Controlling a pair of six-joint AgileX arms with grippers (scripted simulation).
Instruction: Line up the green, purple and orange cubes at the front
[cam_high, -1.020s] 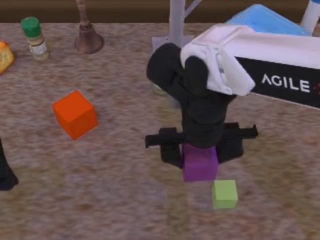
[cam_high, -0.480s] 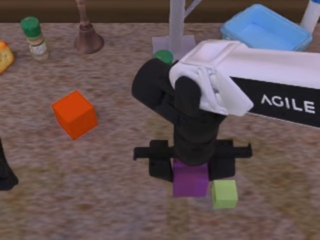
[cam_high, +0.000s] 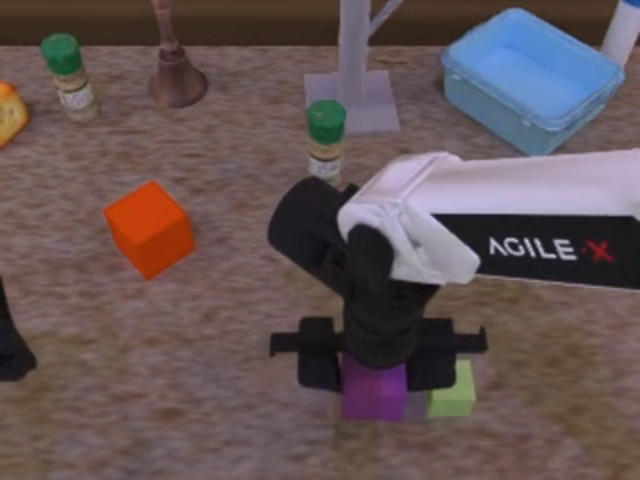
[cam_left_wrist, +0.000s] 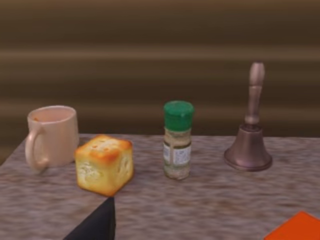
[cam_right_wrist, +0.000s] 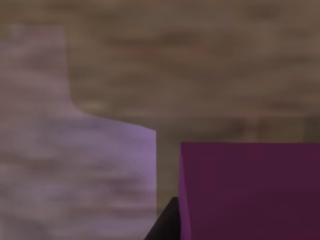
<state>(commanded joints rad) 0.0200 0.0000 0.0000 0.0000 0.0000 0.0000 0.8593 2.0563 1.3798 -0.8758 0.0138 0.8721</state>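
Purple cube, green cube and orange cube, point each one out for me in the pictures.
purple cube (cam_high: 372, 392): top view, on its visible top face below the right gripper.
green cube (cam_high: 456, 396): top view, on the part showing beside the gripper.
orange cube (cam_high: 146, 222): top view, middle of its top face.

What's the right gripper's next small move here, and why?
Probably open the fingers and lift straight up. The right gripper holds the purple cube low at the table's front, right beside the green cube, so that cube looks placed. The orange cube sits far off on the left, not yet in line. The left gripper is parked at the left edge.
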